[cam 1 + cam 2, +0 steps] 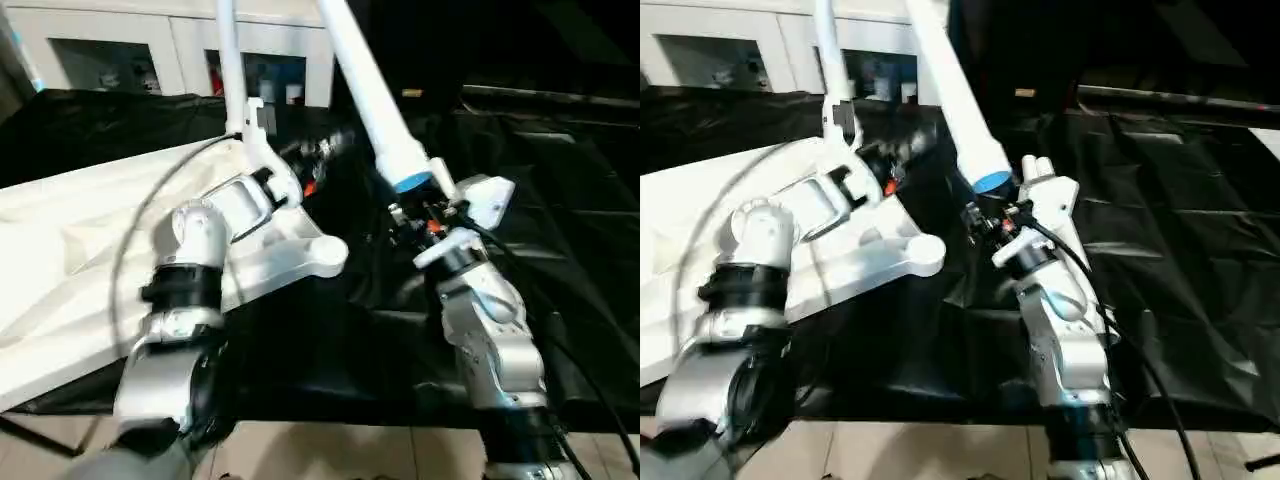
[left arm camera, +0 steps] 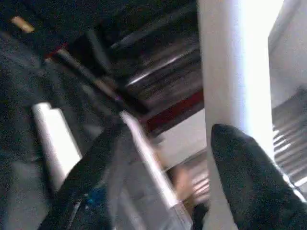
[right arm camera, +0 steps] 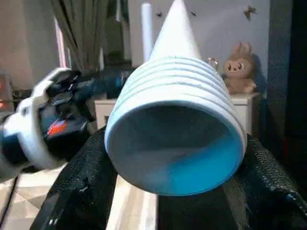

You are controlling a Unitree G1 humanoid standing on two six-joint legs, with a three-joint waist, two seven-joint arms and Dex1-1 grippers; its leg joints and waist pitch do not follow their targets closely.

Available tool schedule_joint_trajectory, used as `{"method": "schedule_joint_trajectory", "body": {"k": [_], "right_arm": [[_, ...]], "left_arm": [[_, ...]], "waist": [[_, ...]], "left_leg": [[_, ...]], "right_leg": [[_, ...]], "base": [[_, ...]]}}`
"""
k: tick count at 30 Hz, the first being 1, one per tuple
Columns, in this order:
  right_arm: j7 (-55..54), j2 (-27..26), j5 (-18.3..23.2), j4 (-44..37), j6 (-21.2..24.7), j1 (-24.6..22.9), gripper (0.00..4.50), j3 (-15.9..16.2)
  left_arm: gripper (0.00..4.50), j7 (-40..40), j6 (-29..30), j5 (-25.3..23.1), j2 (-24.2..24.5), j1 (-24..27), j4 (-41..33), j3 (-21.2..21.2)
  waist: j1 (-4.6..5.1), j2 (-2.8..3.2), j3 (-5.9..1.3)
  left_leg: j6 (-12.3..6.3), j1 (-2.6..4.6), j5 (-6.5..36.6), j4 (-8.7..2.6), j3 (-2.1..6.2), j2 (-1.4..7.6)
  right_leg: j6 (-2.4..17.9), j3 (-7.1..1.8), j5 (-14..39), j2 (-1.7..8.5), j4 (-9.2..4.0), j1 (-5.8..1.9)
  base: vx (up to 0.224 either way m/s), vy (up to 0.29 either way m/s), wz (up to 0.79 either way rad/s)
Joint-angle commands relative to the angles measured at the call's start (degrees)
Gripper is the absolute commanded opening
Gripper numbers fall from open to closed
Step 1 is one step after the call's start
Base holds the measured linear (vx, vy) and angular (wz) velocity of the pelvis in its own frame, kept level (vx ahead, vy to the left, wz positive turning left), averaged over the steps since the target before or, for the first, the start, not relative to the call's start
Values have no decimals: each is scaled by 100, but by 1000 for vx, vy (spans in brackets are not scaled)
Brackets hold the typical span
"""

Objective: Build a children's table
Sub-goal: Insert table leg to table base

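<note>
Right gripper [image 3: 168, 191] clamped on a threaded white leg [image 1: 372, 110], slanting toward eleven o'clock. Left gripper [image 2: 192, 182] spread beside an upright leg [image 1: 229, 70] on the tabletop [image 1: 60, 260].

A large table draped in crinkled glossy black cloth [image 1: 1160, 250] fills the foreground; behind it stands a white cabinet with glass doors [image 1: 130, 50]; pale tiled floor [image 1: 330, 450] shows below; a brown plush toy [image 3: 240, 69] sits on a white shelf.
</note>
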State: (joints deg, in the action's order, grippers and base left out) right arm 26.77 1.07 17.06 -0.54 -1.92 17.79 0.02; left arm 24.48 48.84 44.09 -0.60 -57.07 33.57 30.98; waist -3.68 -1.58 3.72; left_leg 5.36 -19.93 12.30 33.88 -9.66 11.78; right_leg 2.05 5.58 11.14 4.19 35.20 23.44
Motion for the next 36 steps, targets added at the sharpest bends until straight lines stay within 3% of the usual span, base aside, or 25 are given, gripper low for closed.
{"method": "schedule_joint_trajectory", "body": {"k": [1, 2, 3, 7, 8, 9, 11, 16, 18, 23, 24, 30, 32, 34, 36], "right_arm": [[204, 98, -28, -136, 187, -141, 264, 273], [240, 128, -55, -148, 214, -172, 264, 325], [258, 141, -73, -117, 248, -179, 264, 352], [276, 158, -87, -64, 319, -166, 262, 366], [283, 169, -94, -36, 338, -149, 261, 368], [290, 181, -106, -18, 354, -136, 261, 375], [309, 212, -128, 15, 384, -110, 261, 397], [324, 309, -178, 47, 488, -79, 261, 495], [317, 352, -231, 60, 554, -75, 261, 535], [255, 426, -316, 132, 598, -63, 261, 512], [231, 454, -333, 190, 609, -42, 261, 493], [252, 488, -335, 260, 647, -20, 259, 521], [257, 488, -346, 251, 673, -32, 259, 539], [265, 491, -344, 268, 685, -17, 259, 535], [289, 503, -346, 279, 713, 17, 259, 533]], "left_arm": [[351, -184, 133, 431, -61, -311, 27, 284], [360, -229, 159, 519, -60, -354, 25, 360], [360, -250, 195, 659, -46, -380, -16, 450], [397, -248, 276, 849, -28, -381, -148, 505], [401, -277, 310, 927, -33, -389, -186, 540], [405, -285, 322, 946, -31, -391, -207, 545], [432, -317, 356, 985, -26, -401, -238, 560], [450, -178, 479, 904, 24, -299, -520, 277], [450, -94, 498, 805, 66, -170, -767, -36], [450, -55, 426, 725, 92, -124, -829, -137], [421, -47, 435, 694, 130, -102, -870, -174], [374, -55, 385, 500, 290, 64, -1016, -477], [362, -29, 388, 416, 338, 137, -1125, -606], [338, -34, 346, 330, 372, 160, -1172, -695], [328, -131, 251, 256, 410, 126, -1106, -693]], "waist": [[-52, 41, -438], [-53, 50, -441], [-53, 3, -443], [-62, 29, -440], [-56, -32, -440], [-71, 5, -434], [-82, 3, -433], [-155, 2, -444], [-161, 10, -449], [-161, 8, -444], [-164, -9, -444], [-165, -31, -442], [-169, -7, -443], [-166, -26, -449], [-160, 9, -444]], "left_leg": [[-723, -45, -77, -297, 15, 74], [-732, -44, -131, -289, 18, 71], [-752, -49, -145, -286, 16, 75], [-795, -48, -209, -280, 20, 84], [-802, -50, -219, -282, 12, 85], [-814, -43, -206, -274, 7, 80], [-813, -38, -231, -274, 9, 86], [-784, -26, -329, -264, 13, 105], [-780, -34, -383, -257, 12, 101], [-708, -36, -278, -258, 6, 91], [-676, -36, -231, -262, 8, 93], [-592, -51, -187, -269, 12, 92], [-591, -40, -198, -257, 5, 82], [-595, -44, -248, -256, 6, 87], [-567, -38, -189, -257, 6, 86]], "right_leg": [[1481, -334, -404, 375, -307, -482], [1481, -333, -459, 367, -295, -477], [1482, -332, -480, 373, -293, -487], [1508, -328, -463, 381, -277, -478], [1494, -330, -454, 376, -286, -480], [1480, -333, -377, 384, -288, -469], [1458, -334, -359, 382, -286, -467], [1432, -340, -439, 394, -252, -463], [1446, -339, -531, 387, -240, -465], [1366, -338, -329, 381, -261, -468], [1350, -335, -242, 386, -262, -471], [1249, -341, -125, 384, -264, -478], [1241, -342, -138, 379, -267, -463], [1241, -344, -195, 375, -252, -463], [1230, -340, -135, 372, -268, -452]], "base": [[0, 0, 0], [0, 0, 0], [0, 0, 0], [0, 0, 0], [0, 0, 0], [0, 0, 0], [0, 0, 0], [0, 0, 0], [0, 0, 0], [0, 0, 0], [0, 0, 0], [0, 0, 0], [0, 0, 0], [0, 0, 0], [0, 0, 0]]}}
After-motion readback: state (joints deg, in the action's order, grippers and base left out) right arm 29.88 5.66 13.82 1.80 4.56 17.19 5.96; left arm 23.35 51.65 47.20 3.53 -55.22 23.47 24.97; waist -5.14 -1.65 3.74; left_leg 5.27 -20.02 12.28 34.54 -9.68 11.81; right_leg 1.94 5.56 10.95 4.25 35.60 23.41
